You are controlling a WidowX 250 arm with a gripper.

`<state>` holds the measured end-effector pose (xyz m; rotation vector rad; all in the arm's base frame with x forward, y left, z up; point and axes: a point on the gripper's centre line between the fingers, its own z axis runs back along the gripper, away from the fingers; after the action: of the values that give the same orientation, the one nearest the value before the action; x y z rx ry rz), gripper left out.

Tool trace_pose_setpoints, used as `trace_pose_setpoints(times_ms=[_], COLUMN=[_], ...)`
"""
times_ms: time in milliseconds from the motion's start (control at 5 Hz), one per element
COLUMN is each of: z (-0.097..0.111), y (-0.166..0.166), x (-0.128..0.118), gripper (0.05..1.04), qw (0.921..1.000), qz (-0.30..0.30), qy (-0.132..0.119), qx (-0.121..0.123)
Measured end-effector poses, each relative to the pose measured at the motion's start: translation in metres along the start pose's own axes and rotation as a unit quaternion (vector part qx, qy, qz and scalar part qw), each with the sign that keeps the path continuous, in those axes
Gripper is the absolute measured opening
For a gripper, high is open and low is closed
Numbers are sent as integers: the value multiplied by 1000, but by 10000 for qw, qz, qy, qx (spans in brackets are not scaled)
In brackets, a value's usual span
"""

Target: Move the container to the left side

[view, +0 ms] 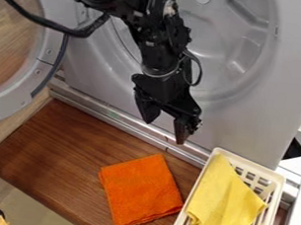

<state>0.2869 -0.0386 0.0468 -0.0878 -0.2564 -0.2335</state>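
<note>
Carefully take the container [249, 163], just right of the orange cloth [139, 191], by its thin rim [279, 186]; probably weighs little, bends slightly, and may let the soft yellow cloth [224, 205] slide. See the pincer [166, 129], open and empty, beyond the orange cloth.

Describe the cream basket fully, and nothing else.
The basket is a rectangular, cream container, apparently plastic, with rounded corners, a smooth rim and rows of slots in its walls. It stands upright at the lower right, its long sides slanting, on the brown wooden board. A yellow cloth lies inside, touching it and hiding much of the interior. An orange cloth lies just left; whether its corner touches the basket is unclear.
</note>
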Motion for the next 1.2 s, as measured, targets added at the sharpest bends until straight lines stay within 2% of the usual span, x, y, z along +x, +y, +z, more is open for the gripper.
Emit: trace_pose_setpoints(times_ms=[200, 400, 600, 800, 1200], z=[-7, -15, -31, -49, -80], y=[-1, -27, -50, -71, -71], x=[-4, 0, 4, 6, -16], gripper=[999, 999, 998, 998, 998], qw=[9999, 9996, 9992, 9984, 9957], qz=[65, 40, -77, -181, 108], qy=[135, 204, 235, 380, 902], qx=[-31, -177, -309, -378, -206])
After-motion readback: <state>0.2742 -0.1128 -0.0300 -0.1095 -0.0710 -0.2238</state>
